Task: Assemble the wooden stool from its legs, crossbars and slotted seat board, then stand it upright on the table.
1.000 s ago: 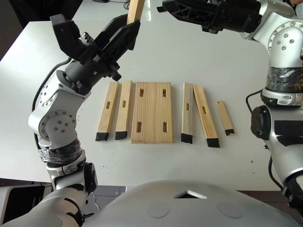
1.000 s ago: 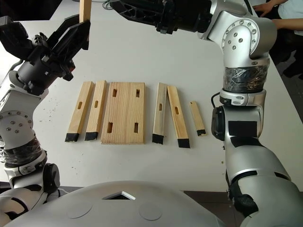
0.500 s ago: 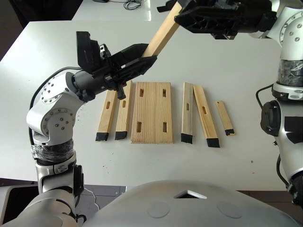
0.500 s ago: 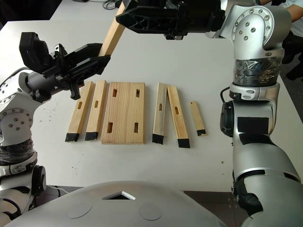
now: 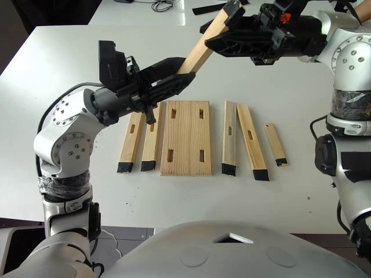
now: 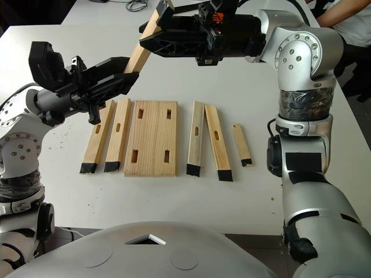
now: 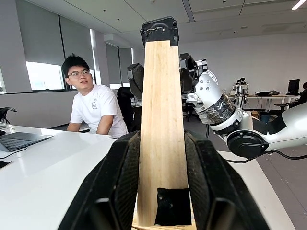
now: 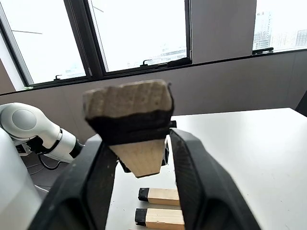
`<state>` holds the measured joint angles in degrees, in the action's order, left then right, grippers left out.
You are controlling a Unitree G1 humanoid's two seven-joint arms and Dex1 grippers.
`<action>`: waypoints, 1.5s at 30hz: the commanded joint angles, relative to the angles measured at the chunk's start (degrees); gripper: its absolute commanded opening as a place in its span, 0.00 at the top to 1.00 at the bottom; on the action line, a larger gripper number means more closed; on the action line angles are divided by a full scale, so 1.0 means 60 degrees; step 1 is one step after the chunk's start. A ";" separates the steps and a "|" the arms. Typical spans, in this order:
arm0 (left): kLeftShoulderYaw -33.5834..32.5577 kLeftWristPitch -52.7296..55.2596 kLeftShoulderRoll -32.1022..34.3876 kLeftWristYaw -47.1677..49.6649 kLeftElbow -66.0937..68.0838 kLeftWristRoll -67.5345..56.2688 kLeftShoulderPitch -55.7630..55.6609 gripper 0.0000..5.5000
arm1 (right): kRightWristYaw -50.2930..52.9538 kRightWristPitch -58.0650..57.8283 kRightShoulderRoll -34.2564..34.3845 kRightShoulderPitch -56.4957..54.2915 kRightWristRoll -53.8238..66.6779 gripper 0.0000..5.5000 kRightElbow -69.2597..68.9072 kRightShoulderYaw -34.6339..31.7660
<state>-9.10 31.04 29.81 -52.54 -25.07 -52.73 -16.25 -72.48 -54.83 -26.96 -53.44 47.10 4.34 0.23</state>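
Up in the air over the slotted seat board [image 5: 185,138], tilted: a wooden crossbar [image 5: 200,51]. Clenched at its lower end in the left claw [image 5: 186,69], pinched near its black-capped upper end by the right claw [image 5: 215,29]. Flat on the white bench [image 5: 290,92], just left of the seat board, a pair of legs [image 5: 152,136]. Just right of it, another pair of legs [image 5: 229,139]. Beyond those, slightly apart, a short crossbar [image 5: 275,145].

Black cable [image 5: 162,6], grey laptop [image 7: 21,140], large windows [image 8: 139,33]
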 commanded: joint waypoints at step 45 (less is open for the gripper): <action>0.1444 -0.3054 -0.7001 1.1553 0.1933 0.5753 0.0078 0.48 | -0.3161 0.7049 -0.3037 0.2154 -0.4820 0.76 0.2010 0.1576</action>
<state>-3.91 14.18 -4.07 11.13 -17.57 -24.68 -14.12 -88.93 -16.68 -43.67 -39.62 19.87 16.88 8.20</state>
